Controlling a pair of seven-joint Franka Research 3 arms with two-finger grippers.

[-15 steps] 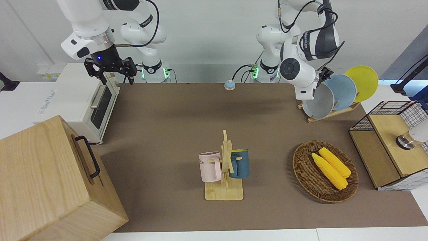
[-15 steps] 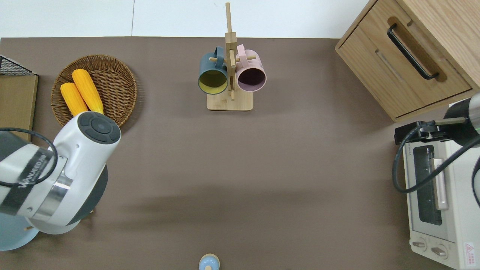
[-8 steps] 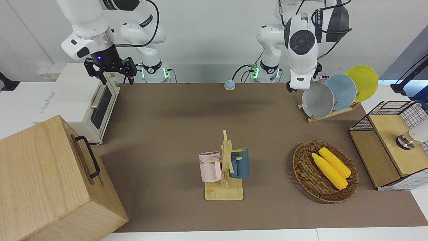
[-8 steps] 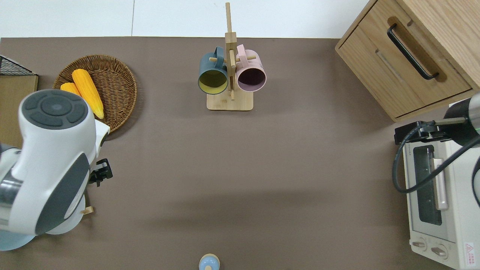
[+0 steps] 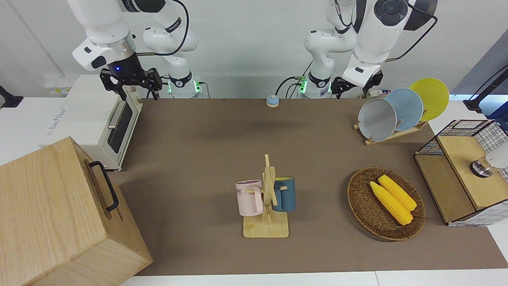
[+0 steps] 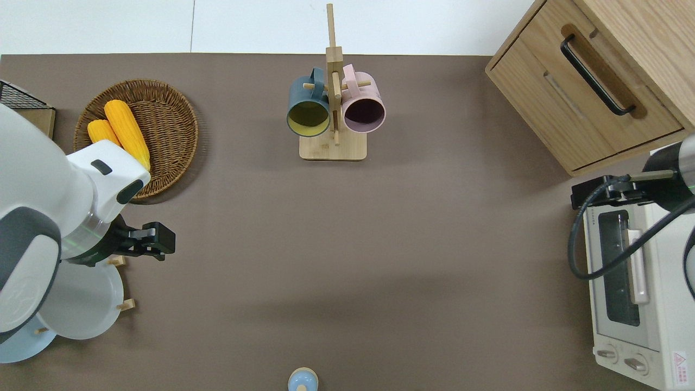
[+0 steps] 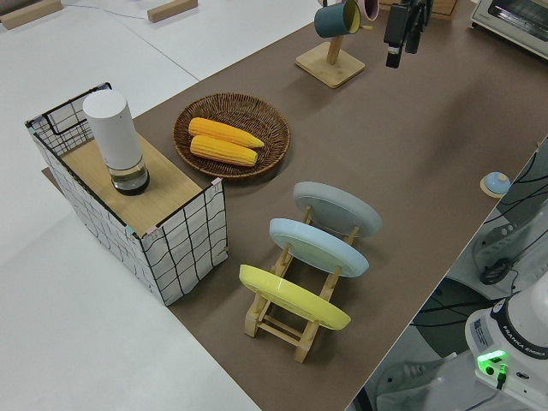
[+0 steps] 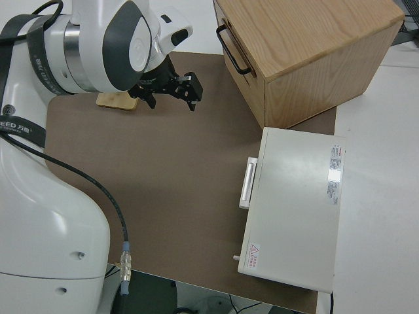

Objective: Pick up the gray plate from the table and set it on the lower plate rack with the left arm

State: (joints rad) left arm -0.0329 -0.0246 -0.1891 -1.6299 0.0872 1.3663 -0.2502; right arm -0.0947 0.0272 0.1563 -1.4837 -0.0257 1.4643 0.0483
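On wooden pegged lower plate rack (image 7: 301, 318), round gray plate (image 7: 337, 209)

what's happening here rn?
The gray plate stands in the rack beside the blue plate and the yellow plate, so the placement looks done. The left gripper holds nothing and hangs over the bare table beside the rack. The right arm is parked.

The pale gray plate (image 5: 377, 119) is leaning tilted in the light-wood lower plate rack (image 5: 391, 136), which is sitting near the table's left-arm end, toward the robots' edge.
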